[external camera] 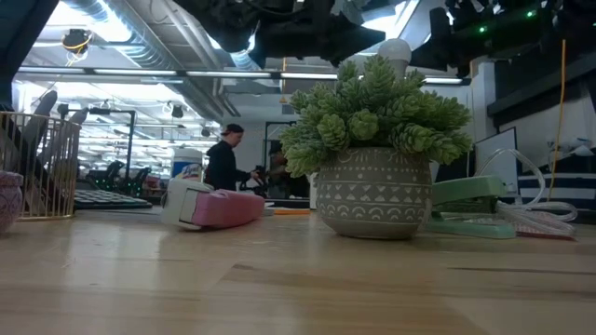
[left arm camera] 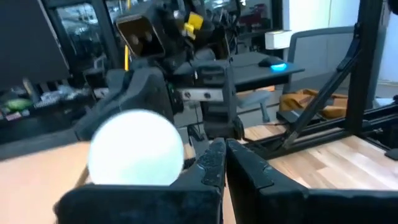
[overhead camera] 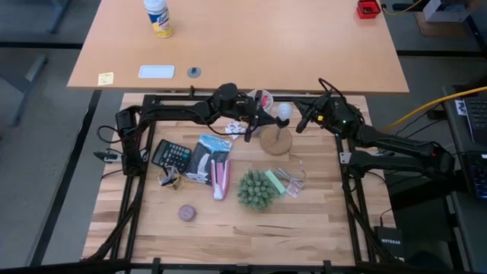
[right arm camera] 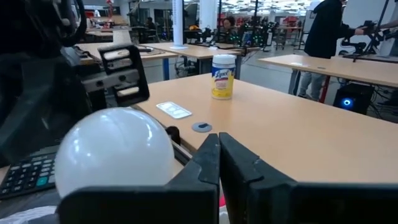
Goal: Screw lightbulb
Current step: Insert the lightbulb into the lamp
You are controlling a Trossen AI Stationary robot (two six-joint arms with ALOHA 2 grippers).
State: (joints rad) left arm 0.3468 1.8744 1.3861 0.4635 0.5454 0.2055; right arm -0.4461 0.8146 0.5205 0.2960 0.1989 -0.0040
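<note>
The lightbulb point(overhead camera: 284, 112) sits upright above the wooden socket disc point(overhead camera: 275, 141) at the worktop's rear, btwn both arms. Left tool point(overhead camera: 268, 116) and right tool point(overhead camera: 301, 124) flank it, fingers together, gripping nothing (probably bracing it for screwing).

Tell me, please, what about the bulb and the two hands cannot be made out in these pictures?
- Bulb base: hidden in both wrist views by dark fingers; only the white globe shows.
- Socket under the bulb: too small in the high view, and the plant blocks it in the low view.
- Whether either shut hand, left hand or right hand, touches the bulb: cannot tell.
- Wooden disc: partly covered by the lamp's stem.
</note>
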